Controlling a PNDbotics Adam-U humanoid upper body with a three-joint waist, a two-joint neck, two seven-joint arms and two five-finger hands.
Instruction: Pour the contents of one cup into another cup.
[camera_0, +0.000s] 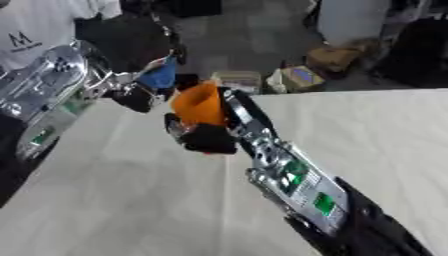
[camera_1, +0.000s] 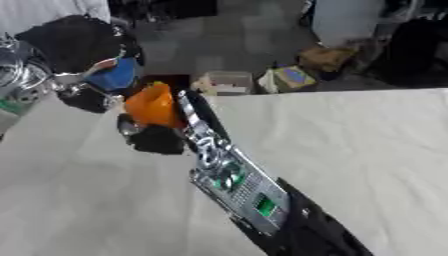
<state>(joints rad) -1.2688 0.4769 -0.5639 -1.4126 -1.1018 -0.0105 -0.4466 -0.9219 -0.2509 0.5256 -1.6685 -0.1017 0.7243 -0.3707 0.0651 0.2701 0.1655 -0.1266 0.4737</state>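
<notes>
Nearest the camera, the right hand (camera_0: 208, 136) has its fingers curled round an orange cup (camera_0: 199, 102), raised above the table (camera_0: 367, 130) at its far edge. Beside it, the left hand (camera_0: 136, 95) grips a blue cup (camera_0: 160, 76). Both cups are close together and tilted, so pouring looks underway or imminent. Neither cup's contents show.
</notes>
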